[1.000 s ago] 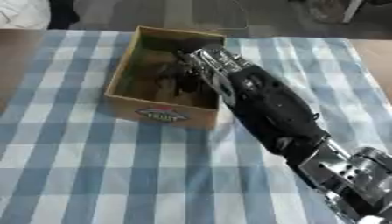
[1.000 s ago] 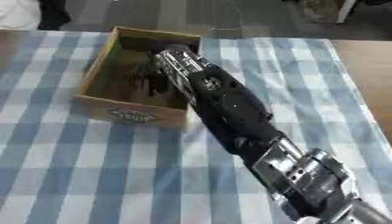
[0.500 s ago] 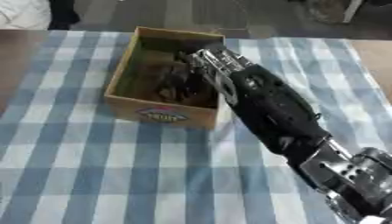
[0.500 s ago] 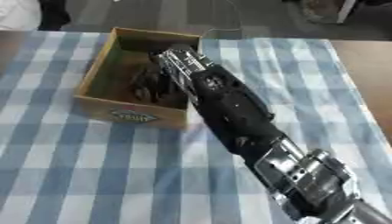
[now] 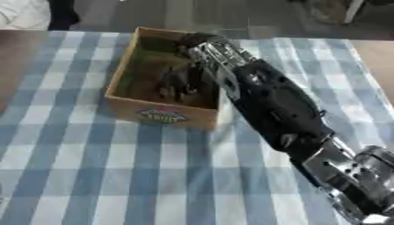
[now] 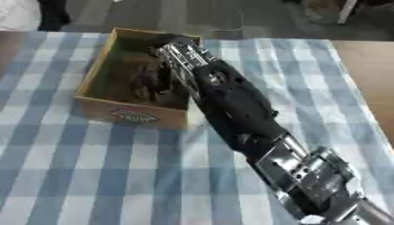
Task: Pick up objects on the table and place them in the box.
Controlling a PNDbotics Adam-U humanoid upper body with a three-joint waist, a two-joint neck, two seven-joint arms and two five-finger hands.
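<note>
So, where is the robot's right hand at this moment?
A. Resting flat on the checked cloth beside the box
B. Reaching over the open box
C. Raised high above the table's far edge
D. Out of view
B: the right hand extends over the box, above dark things lying inside.

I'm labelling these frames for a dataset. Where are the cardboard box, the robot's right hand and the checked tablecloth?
cardboard box (image 5: 163, 115): left eye view, on its front wall by the label.
right hand (image 5: 212, 52): left eye view, on the fingers over the box.
checked tablecloth (image 6: 115, 176): right eye view, on bare cloth before the box.
</note>
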